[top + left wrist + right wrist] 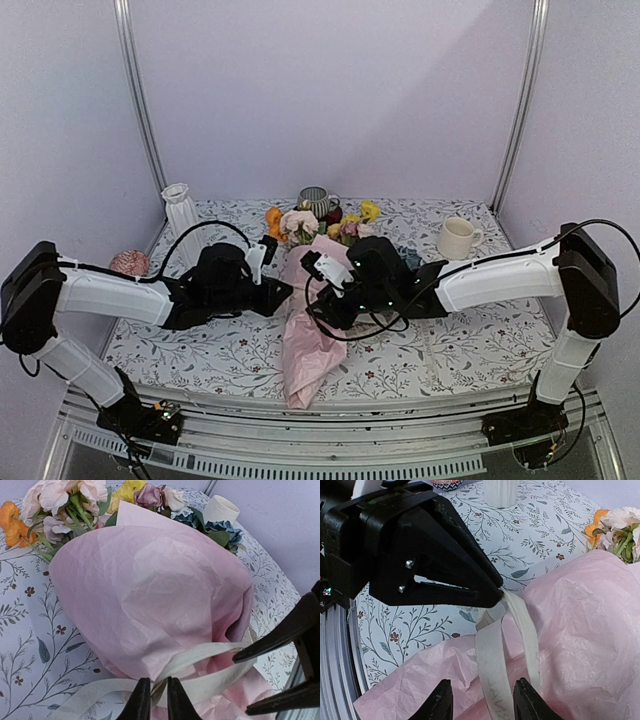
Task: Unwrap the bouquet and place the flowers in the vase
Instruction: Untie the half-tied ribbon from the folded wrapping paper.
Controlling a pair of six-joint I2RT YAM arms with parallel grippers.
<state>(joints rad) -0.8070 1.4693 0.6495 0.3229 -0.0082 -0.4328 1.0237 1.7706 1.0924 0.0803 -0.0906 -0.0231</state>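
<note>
The bouquet (305, 335) lies on the floral table, its pink paper cone (150, 580) pointing toward the near edge. The flowers (300, 222) stick out at the far end. A pale ribbon (210, 655) circles the narrow part of the cone. My left gripper (158, 700) is shut on a fold of that ribbon at the knot. My right gripper (484, 702) is open just beside it, with a ribbon strand (492, 660) lying between its fingers, untouched. The white ribbed vase (181, 214) stands upright at the back left, apart from both arms.
A grey striped mug (315, 200) stands behind the flowers and a cream mug (457, 238) at the back right. A small patterned bowl (129, 263) rests at the left edge, near the vase. Metal rails run along the table's near edge.
</note>
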